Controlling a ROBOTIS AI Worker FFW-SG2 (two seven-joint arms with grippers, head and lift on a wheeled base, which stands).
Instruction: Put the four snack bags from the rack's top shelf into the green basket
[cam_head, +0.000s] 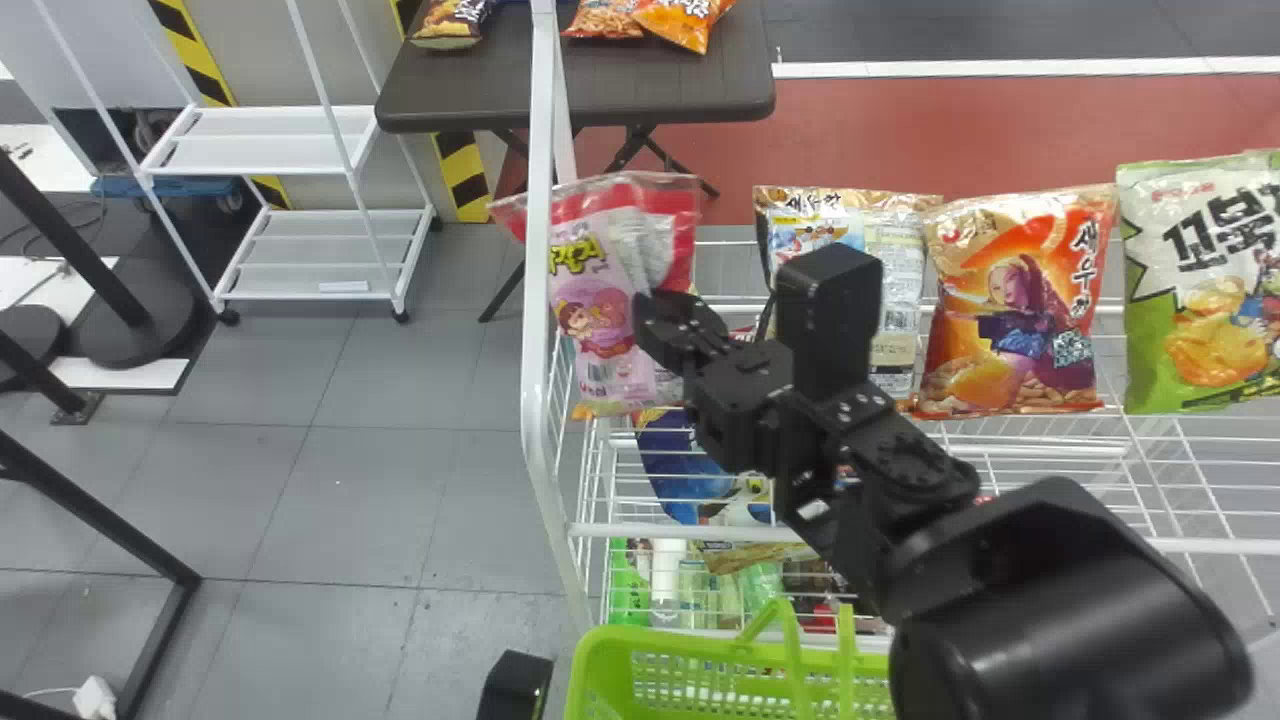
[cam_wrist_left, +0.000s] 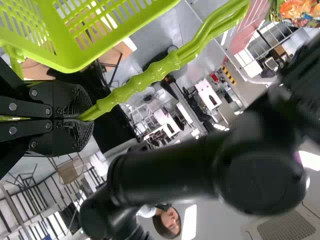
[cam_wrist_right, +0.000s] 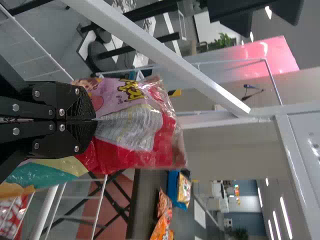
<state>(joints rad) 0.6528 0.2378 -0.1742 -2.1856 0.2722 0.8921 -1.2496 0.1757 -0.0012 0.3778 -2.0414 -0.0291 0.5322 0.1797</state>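
Pink snack bag (cam_head: 600, 320) hangs roughly upright by the rack's (cam_head: 538, 300) left corner, gripped edge-on in the nearly closed jaws of the right gripper (cam_wrist_right: 95, 120), the nearer arm. Green basket (cam_head: 700, 647) lies below, robotward; the left gripper (cam_wrist_left: 86, 117) pinches its handle (cam_wrist_left: 135, 87); contents can't be judged. Toward the rack's right edge: 3 more, gold-topped bag (cam_head: 900, 270), orange-red bag (cam_head: 1020, 310), green chip bag (cam_head: 1200, 300). Carrying over likely means clearing that corner first

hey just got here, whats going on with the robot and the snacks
The robot's right tool grips a pink snack bag near the left end of the white rack. Its left tool holds the green basket by its handle. The pink bag is not in the basket; three more bags stand on the rack.
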